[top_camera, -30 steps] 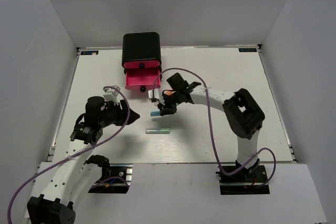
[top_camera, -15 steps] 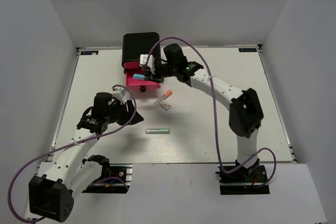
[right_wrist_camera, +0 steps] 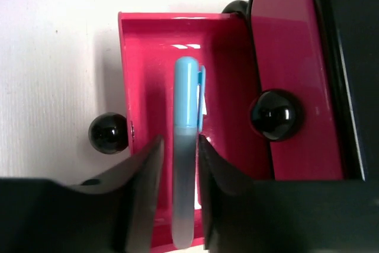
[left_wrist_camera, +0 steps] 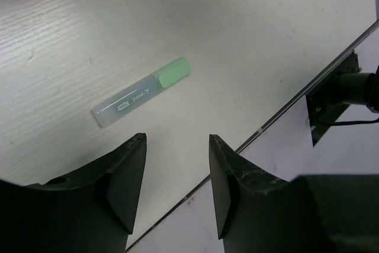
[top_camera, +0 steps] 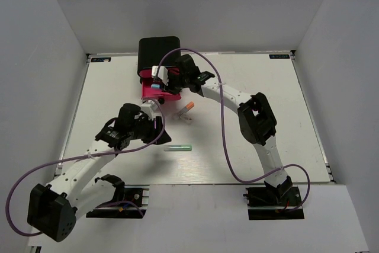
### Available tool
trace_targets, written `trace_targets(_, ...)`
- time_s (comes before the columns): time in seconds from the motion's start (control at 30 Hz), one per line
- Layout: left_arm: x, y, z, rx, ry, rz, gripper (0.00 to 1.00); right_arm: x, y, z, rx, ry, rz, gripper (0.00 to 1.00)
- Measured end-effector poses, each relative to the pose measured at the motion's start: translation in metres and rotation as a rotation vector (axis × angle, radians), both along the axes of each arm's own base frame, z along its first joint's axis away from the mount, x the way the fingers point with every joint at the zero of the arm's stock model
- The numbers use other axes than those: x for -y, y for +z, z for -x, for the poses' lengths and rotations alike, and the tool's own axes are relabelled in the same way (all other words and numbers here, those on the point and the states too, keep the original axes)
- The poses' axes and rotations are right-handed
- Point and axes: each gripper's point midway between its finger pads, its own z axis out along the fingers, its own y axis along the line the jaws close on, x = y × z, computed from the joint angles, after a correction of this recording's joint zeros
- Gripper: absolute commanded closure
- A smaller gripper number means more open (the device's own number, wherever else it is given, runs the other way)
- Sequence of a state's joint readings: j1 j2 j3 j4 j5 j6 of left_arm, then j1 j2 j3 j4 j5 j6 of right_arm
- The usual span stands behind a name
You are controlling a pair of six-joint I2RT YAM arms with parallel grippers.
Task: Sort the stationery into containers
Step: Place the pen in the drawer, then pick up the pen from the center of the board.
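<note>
**Right gripper.** The right gripper [right_wrist_camera: 179, 143] is positioned above the open drawer [right_wrist_camera: 142, 75] of the black cabinet [top_camera: 159, 53]. Its jaws are set narrow, with a light blue pen [right_wrist_camera: 185, 87] lying lengthwise between them. In the wrist view, a thin strip of pink drawer floor shows between one finger [right_wrist_camera: 139, 188] and the pen. The other finger meets the pen's edge. The pen is loose, not clamped. The pen's blue cap end extends past the fingertips over the drawer floor. The drawer's round black knob [right_wrist_camera: 108, 133] sits at its front. A closed drawer front [right_wrist_camera: 290, 57] is directly alongside.

**Left gripper.** The left gripper [left_wrist_camera: 176, 146] hangs over the table [left_wrist_camera: 249, 22] with its jaws moderately apart. It holds nothing and touches nothing.

**Loose items.** A green marker [left_wrist_camera: 142, 92] lies flat on the table just beyond the left fingertips. An orange-tipped marker [top_camera: 186, 108] and a small white block [top_camera: 188, 118] lie on the table near the cabinet, apart from both grippers.
</note>
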State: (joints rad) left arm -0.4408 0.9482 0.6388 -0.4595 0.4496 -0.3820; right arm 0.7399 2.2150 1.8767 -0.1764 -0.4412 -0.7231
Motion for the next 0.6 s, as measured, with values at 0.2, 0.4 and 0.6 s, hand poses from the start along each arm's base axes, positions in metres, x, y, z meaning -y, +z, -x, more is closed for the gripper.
trace_targets(0.2,0.018,-0.019,0.004,-0.036,-0.078,-0.063,0.39,0.002,0.006,-0.004,-0.002,-0.014,-0.017,0.6)
trace_targets(0.4,0.031,-0.029,0.002,0.009,-0.178,-0.148,0.33,0.03,0.05,-0.017,-0.034,-0.096,-0.093,0.6)
trace_targets(0.6,0.044,-0.044,0.0,0.069,-0.319,-0.237,0.21,0.121,0.08,-0.035,-0.066,-0.26,-0.145,0.59)
